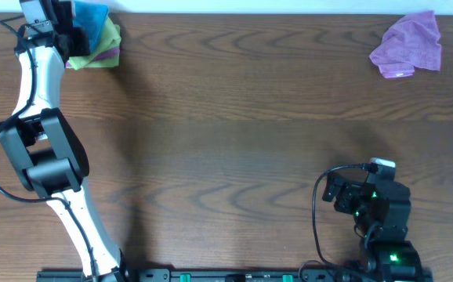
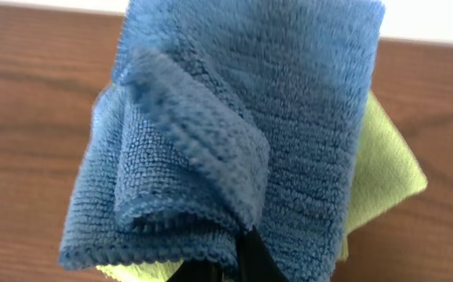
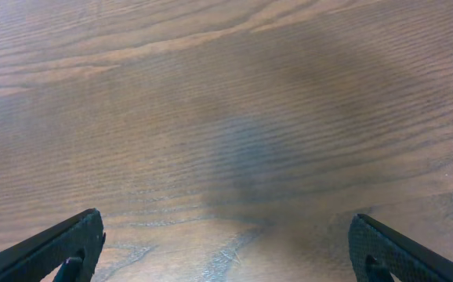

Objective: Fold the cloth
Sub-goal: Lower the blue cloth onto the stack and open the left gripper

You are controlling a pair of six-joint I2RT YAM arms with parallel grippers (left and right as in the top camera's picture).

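A folded blue cloth (image 1: 92, 14) lies on top of a small stack at the table's far left corner, over a green cloth (image 1: 110, 35). In the left wrist view the blue cloth (image 2: 289, 117) fills the frame, one edge rolled over, with the green cloth (image 2: 387, 172) sticking out beneath it. My left gripper (image 1: 63, 33) is at the stack; its dark fingers (image 2: 246, 254) sit together, pinching the near edge of the blue cloth. My right gripper (image 1: 338, 192) is open and empty just above bare wood (image 3: 225, 223) at the front right.
A crumpled purple cloth (image 1: 408, 47) lies at the back right. A pinkish cloth edge (image 1: 109, 56) shows under the stack. The table's far edge runs just behind the stack. The left arm stretches along the left side.
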